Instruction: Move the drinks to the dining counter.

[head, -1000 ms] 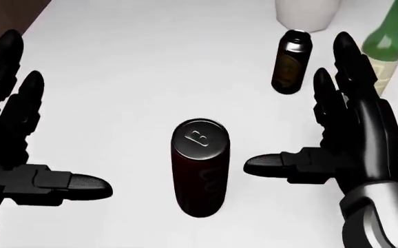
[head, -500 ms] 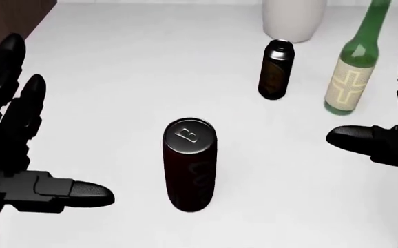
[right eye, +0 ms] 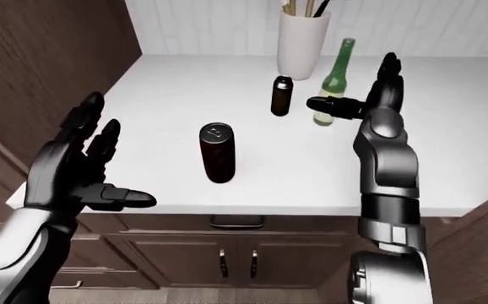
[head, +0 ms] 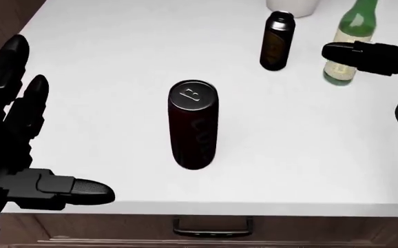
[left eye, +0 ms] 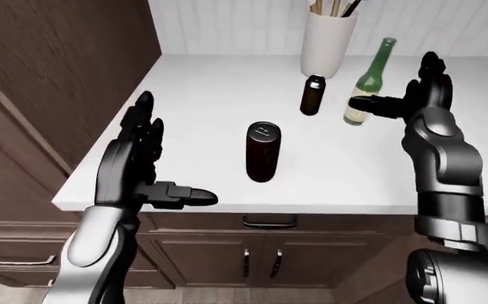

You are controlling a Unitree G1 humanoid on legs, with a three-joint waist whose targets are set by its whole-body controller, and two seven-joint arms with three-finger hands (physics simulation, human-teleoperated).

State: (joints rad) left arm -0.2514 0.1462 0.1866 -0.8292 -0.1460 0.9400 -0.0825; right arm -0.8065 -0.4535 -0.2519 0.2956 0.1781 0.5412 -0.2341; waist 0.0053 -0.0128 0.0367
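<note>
- A dark red can (head: 193, 126) is seen standing upright on the white counter (left eye: 202, 107), near the middle of the head view, with a "B" marked on its lid.
- A small dark bottle (left eye: 313, 95) is placed upright at about one o'clock from the can, well apart from it.
- A green glass bottle (right eye: 333, 78) with a pale label is found upright just beside the small bottle, at three o'clock from it.
- A white utensil holder (left eye: 325, 43) is set at twelve o'clock from the small bottle, near the white panelled wall.
- The left hand (left eye: 134, 168) is held spread wide, fingers splayed and thumb pointed toward three o'clock; it is kept off the counter's edge, at about eight o'clock from the can, and nothing is touched by it.
- The right hand (right eye: 369, 102) is raised with its fingers extended upward; nothing is gripped.
- Its thumb (head: 356, 53) is stretched toward nine o'clock across the green bottle's lower body in the head view; whether the glass is touched cannot be told.
- Dark wooden cabinet doors (left eye: 261, 263) and a drawer handle (head: 211, 227) are seen below the counter's edge.
</note>
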